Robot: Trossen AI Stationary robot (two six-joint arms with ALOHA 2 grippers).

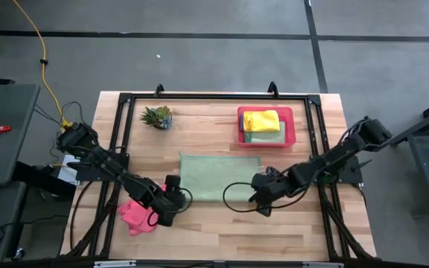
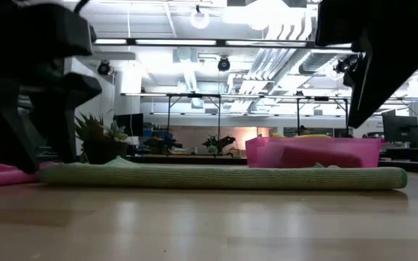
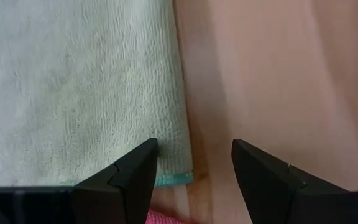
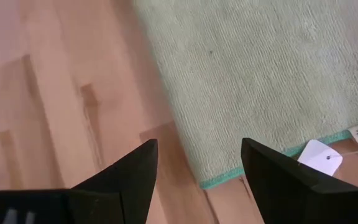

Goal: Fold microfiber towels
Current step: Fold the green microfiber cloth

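A light green towel (image 1: 218, 176) lies flat on the middle of the table; in the low view (image 2: 216, 176) it shows as a low strip. My left gripper (image 1: 176, 195) is open over the towel's near left corner (image 3: 169, 174). My right gripper (image 1: 258, 190) is open over its near right corner (image 4: 211, 179), where a white tag (image 4: 319, 155) sticks out. A pink towel (image 1: 135, 216) lies crumpled on the table by my left gripper. A yellow towel (image 1: 261, 120) lies folded on a greenish one in the pink tray (image 1: 289, 128). The other towels are out of view.
A small spiky plant (image 1: 157, 116) stands at the far left of the table. The pink tray stands at the far right. A black frame (image 1: 214, 97) runs around the table's edges. Bare wood shows along the near edge (image 1: 222, 231).
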